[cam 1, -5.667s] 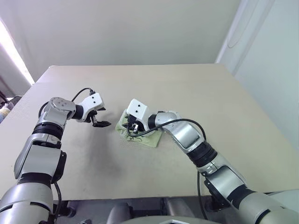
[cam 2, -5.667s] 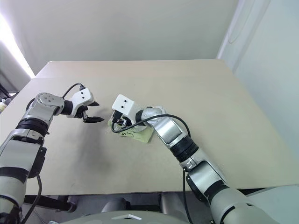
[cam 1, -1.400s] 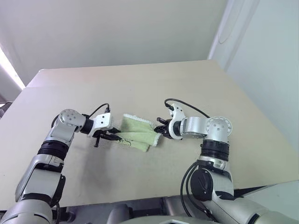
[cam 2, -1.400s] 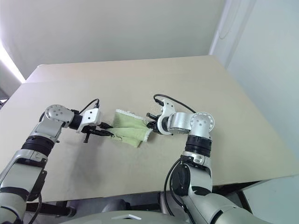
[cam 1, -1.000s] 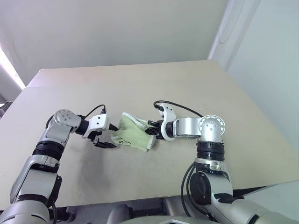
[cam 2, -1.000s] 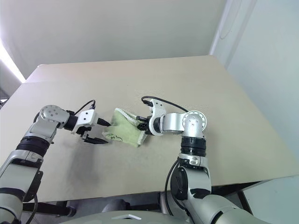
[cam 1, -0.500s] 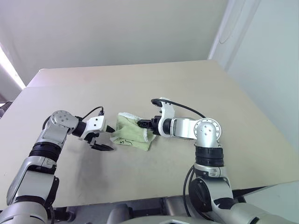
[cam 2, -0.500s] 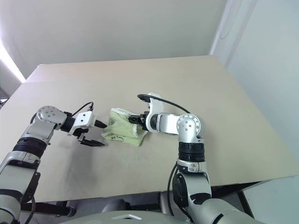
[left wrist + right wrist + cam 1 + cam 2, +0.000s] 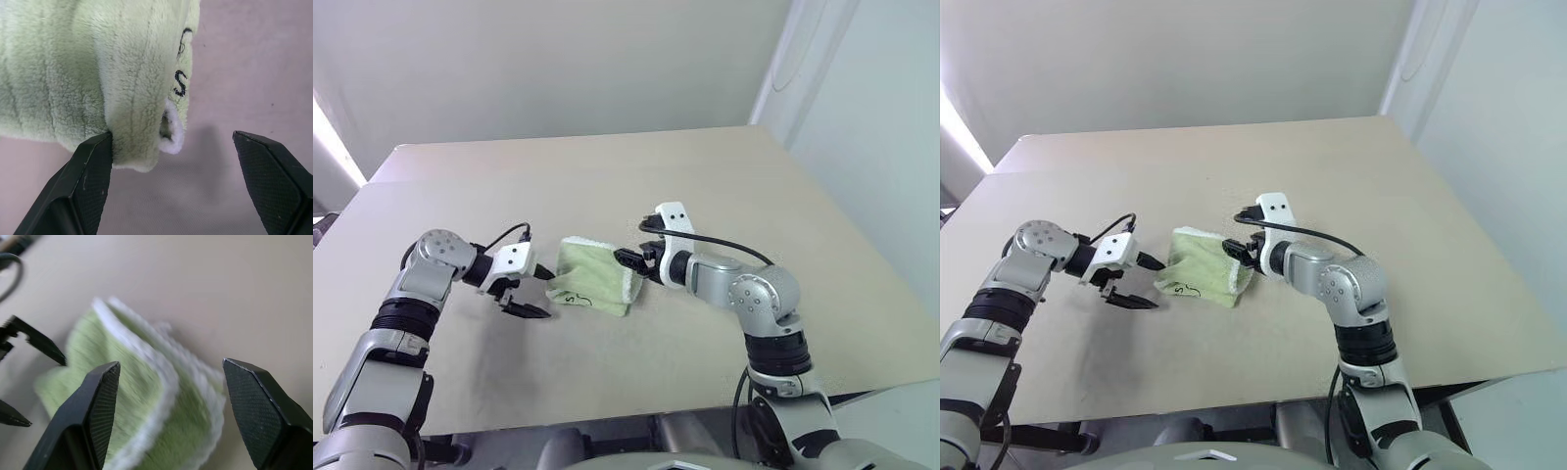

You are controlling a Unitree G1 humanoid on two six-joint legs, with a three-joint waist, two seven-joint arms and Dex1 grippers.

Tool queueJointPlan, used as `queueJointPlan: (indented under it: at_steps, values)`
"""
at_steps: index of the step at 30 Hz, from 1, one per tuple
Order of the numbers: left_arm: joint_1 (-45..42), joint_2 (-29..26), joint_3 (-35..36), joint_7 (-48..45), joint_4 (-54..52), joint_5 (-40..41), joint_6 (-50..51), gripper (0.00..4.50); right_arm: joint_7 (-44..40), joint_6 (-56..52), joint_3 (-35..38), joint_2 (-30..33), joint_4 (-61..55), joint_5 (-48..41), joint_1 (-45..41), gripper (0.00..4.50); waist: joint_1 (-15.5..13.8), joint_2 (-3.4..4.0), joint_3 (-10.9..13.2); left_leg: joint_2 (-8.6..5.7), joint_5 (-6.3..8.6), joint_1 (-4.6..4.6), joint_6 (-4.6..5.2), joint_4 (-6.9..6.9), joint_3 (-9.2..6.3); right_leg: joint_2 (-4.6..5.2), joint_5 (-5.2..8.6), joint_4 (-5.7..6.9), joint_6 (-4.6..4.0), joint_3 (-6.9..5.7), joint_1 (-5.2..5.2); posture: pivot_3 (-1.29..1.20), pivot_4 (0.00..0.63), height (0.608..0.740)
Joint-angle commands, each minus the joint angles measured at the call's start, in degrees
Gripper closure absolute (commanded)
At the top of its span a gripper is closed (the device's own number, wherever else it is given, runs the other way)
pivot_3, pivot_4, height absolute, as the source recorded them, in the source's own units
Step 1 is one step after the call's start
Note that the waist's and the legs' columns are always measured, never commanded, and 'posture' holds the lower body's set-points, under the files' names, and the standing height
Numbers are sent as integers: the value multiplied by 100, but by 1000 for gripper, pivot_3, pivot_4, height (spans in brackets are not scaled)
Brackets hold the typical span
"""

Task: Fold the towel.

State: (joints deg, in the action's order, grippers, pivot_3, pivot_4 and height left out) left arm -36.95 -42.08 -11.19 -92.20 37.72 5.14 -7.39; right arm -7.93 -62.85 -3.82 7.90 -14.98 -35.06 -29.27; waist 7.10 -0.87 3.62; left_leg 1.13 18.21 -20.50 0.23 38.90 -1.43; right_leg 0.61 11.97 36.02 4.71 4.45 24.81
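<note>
At centre frame we see the towel (image 9: 595, 279) lying folded into a compact stack on the table (image 9: 724, 186); the left gripper (image 9: 530, 291) stands at its left edge, fingers spread wide and clasping nothing, one fingertip (image 9: 93, 161) touching the fold; the right gripper (image 9: 628, 262) hangs just off the right edge, likewise open and empty; we judge both open so they may grasp the towel; the cloth is light-green terry with whitish edging (image 9: 161, 377), stacked in several layers, and a dark embroidered mark (image 9: 180, 81) shows near one corner.
</note>
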Motion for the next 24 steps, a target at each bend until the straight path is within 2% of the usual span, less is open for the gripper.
queueJointPlan:
  at_steps: [1,5,8,13,16,20,24]
  values:
    - [-289,-304,210,-30,-474,539,468,491,-509,710,42,65,-426,9,-21,1015,0,-1,0,0,0,1,0,0,-1,0,0,0,0,0,-1,0,0,712]
    - [-413,-524,258,-30,-608,909,923,491,-1041,1215,-36,203,-429,62,54,1015,1,1,0,0,0,2,0,-2,-1,1,3,-1,-2,-2,-1,0,0,712]
    - [-843,-274,404,100,-193,946,1482,491,-1629,1896,-631,574,-168,629,180,1015,-34,-3,2,-1,0,0,0,-1,-3,2,5,-1,-4,-7,-3,0,0,712]
    - [-1140,379,255,608,513,527,1145,491,-2064,2723,-1112,604,713,1271,144,1015,-33,-3,2,-8,0,11,0,3,-5,4,6,-1,-5,-10,-15,0,0,712]
    - [-1275,737,188,867,886,317,1065,491,-2176,2976,-1152,480,1091,1434,74,1015,-26,-4,3,-8,0,9,0,3,-6,3,5,-1,-5,-9,-13,0,0,712]
    - [-1205,1018,39,969,1308,25,695,491,-2165,3162,-1185,259,1668,1693,47,1015,-19,-4,3,-8,0,7,0,1,-8,1,5,2,-4,-9,-10,0,0,712]
    - [-996,1202,-187,1300,1692,-446,61,491,-2342,3235,-1577,163,1794,1979,343,1015,-40,-4,3,-9,0,10,0,2,-9,2,5,5,-4,-9,-12,0,0,712]
